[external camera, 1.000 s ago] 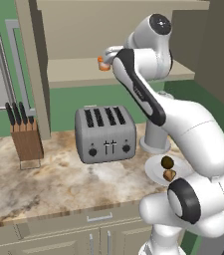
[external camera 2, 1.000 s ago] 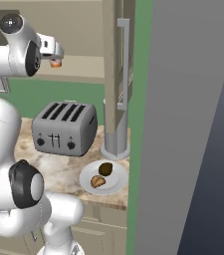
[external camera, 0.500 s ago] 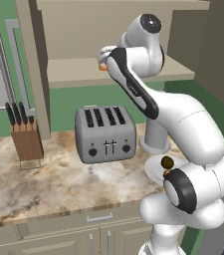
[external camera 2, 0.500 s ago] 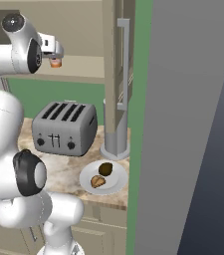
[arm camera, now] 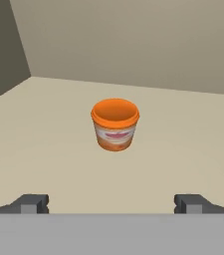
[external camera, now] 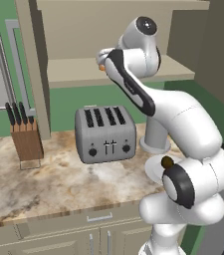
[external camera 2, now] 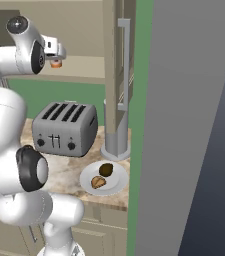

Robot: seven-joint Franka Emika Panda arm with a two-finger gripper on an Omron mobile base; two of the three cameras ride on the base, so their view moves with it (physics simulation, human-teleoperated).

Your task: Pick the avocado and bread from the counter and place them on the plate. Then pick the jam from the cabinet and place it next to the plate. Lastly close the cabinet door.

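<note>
Upright on the cabinet (external camera: 83,30) shelf (arm camera: 49,149), away from its edges: jam (arm camera: 115,124). Just short of it, unclenched and empty: end effector (arm camera: 111,203). On the plate (external camera 2: 115,185) near the bench (external camera: 44,184) edge: avocado (external camera 2: 105,169), bread (external camera 2: 98,183).

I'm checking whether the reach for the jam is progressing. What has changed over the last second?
The arm's upper links swung while the gripper stayed at the cabinet shelf, jaws open, short of the jam; nothing was taken hold of. The jam stands where it was, and the avocado and bread stay on the plate.
</note>
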